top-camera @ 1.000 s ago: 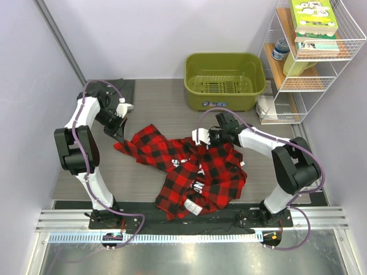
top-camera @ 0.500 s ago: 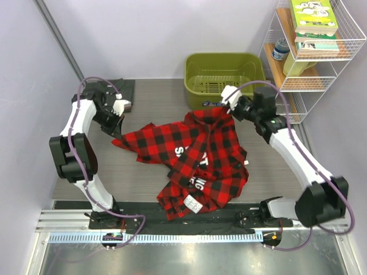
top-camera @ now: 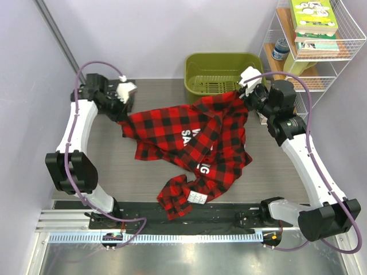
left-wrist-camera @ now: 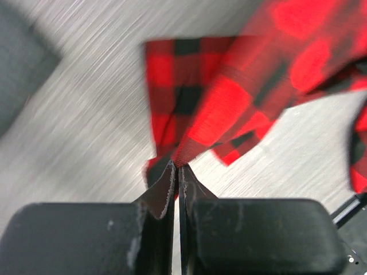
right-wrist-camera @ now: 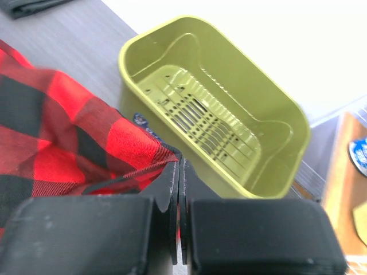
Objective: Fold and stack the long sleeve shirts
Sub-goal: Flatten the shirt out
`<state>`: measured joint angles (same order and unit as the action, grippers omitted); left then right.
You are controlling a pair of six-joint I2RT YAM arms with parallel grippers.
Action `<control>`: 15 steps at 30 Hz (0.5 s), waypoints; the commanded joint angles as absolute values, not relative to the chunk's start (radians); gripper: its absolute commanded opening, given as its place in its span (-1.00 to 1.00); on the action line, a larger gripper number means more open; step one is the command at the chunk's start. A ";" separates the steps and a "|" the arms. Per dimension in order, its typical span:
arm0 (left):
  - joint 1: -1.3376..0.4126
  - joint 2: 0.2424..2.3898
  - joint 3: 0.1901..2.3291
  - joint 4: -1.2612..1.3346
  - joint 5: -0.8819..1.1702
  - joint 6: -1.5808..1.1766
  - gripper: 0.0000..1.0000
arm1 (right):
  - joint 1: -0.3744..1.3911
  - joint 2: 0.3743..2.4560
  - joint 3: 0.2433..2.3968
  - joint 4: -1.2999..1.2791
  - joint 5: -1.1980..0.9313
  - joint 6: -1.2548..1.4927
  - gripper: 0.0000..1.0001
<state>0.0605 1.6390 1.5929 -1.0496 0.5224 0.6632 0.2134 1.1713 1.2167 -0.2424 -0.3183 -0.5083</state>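
The red-and-black buffalo plaid flannel shirt [top-camera: 189, 143] hangs stretched between the two arms across the middle of the grey wood-grain table [top-camera: 143, 177]. Its far edge is held up at both ends, and the rest trails down in folds toward the near edge. The left gripper [top-camera: 118, 109] is at the far left, and the wrist view shows its black fingers [left-wrist-camera: 157, 197] pressed together on a pinch of plaid cloth, though that picture is blurred. The right gripper [top-camera: 243, 94] is at the far right, its jaws likewise clamped on a corner of the same shirt, right beside the front wall of the olive green plastic basin [top-camera: 223, 71], which stands at the far side of the table. White printed lettering [top-camera: 195, 137] shows on the fabric near the shirt's middle, and a small white neck label [top-camera: 198, 198] lies on the lowest fold, close to the black base rail [top-camera: 229, 215] where the arms are bolted. The dark charcoal grey shirt [right-wrist-camera: 31, 4] lies flat in the far left corner of the table, apart from the plaid one. A white wire shelf rack [top-camera: 338, 74] holding books [top-camera: 312, 14] stands to the right of the basin.
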 commanded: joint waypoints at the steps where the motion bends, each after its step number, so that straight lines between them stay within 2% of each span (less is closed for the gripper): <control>1: -0.121 1.563 1.559 -1.068 0.496 0.670 -1.00 | 0.206 1.124 1.243 -0.216 -0.224 -0.465 -0.98; 6: -0.271 1.545 1.382 -0.902 0.339 0.569 -1.00 | 0.206 1.086 1.187 -0.216 -0.176 -0.465 -0.98; 11: -0.281 1.635 1.382 -0.861 0.307 0.531 -1.00 | 0.206 1.075 1.157 -0.238 -0.175 -0.454 -0.98; 15: -0.223 1.658 1.413 -0.842 0.278 0.522 -1.00 | 0.204 1.069 1.155 -0.242 -0.175 -0.456 -0.98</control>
